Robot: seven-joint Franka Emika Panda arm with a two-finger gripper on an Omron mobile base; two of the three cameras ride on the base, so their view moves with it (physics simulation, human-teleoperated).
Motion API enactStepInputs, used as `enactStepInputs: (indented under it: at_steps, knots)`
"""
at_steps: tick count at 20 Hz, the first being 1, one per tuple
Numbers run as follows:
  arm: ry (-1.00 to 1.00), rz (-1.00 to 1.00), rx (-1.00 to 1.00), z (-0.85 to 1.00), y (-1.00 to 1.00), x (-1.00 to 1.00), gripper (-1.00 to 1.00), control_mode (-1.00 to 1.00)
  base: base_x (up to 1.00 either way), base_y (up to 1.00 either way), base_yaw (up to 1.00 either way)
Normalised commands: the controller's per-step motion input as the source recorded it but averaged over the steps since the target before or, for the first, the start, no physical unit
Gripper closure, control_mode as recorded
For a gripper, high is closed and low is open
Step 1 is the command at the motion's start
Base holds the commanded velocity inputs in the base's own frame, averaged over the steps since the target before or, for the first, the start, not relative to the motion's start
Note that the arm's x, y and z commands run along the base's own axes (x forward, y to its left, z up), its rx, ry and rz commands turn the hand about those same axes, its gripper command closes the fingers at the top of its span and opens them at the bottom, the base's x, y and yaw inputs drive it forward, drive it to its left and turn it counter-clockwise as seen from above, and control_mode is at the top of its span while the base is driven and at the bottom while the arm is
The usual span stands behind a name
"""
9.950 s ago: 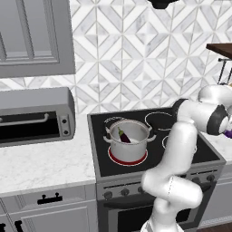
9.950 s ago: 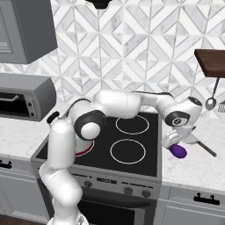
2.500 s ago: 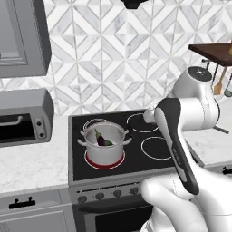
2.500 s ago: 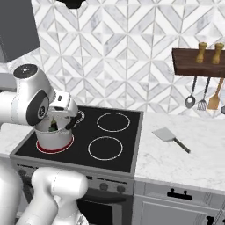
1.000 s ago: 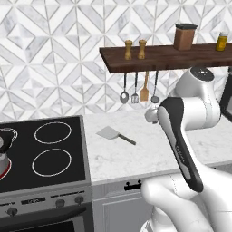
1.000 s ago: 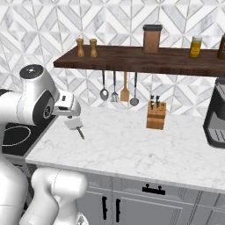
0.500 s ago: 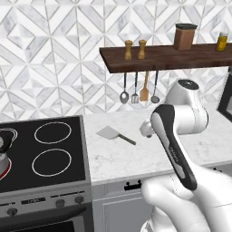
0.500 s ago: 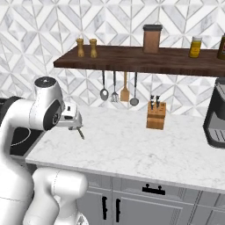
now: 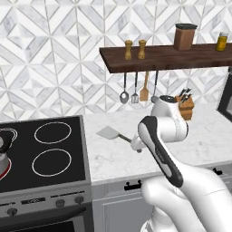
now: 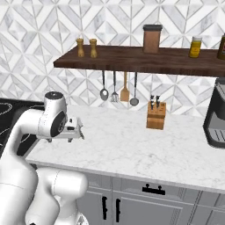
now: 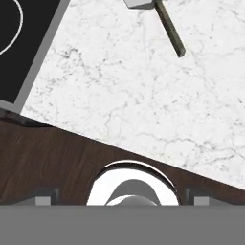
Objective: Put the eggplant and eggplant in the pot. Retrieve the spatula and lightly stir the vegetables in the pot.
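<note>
- Spatula (image 9: 113, 134): lies flat on the white marble bench (image 9: 199, 136), just right of the stove (image 9: 45, 149). Light grey squarish blade toward the stove, thin dark handle running away toward the arm. In the hand view the blade's corner and the dark handle (image 11: 170, 28) sit at the top edge, resting on marble.
- Pot (image 9: 3, 149): shiny steel, at the far left edge of the left base view, on the stove's left side over a red-glowing burner; cut off by the picture edge, contents not readable.
- Hand (image 10: 78, 130): in the right base view it juts from the wrist to the right, above the bench's front part. Jaws spread wide, nothing between them. It is apart from the spatula, which lies further back on the bench.
- Stove: black glass top with two white ring burners showing, grey front with knobs.
- Wooden shelf (image 10: 140, 59): dark brown, on the patterned tile wall; carries two small shakers (image 10: 86, 47), a brown canister (image 10: 152, 38) and a yellow jar (image 10: 195, 47).
- Hanging utensils (image 10: 118, 90): metal spoons, a slotted tool and an orange-brown wooden spatula under the shelf.
- Knife block (image 10: 155, 116): wooden, on the bench below the shelf.
- Coffee machine (image 10: 216, 118): dark, at the bench's right end.
</note>
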Motion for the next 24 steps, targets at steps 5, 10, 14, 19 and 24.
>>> enactStepInputs:
  at_steps: [5,10,14,19,24]
  knots:
    - [0.11,0.07,0.0,-0.55,0.06,0.25,-1.0,-1.0,0.0,0.0,0.0]
    - [0.11,0.03,0.03,-0.19,-0.02,0.21,-1.0,-1.0,0.0,0.0,0.0]
    - [0.18,0.03,0.03,0.0,-0.13,0.23,-1.0,-1.0,0.0,0.0,0.0]
    - [0.07,0.02,0.0,0.0,-0.03,0.08,-1.0,-1.0,0.0,0.0,0.0]
    - [0.02,0.02,0.0,0.0,0.0,0.25,-1.0,-1.0,0.0,0.0,0.0]
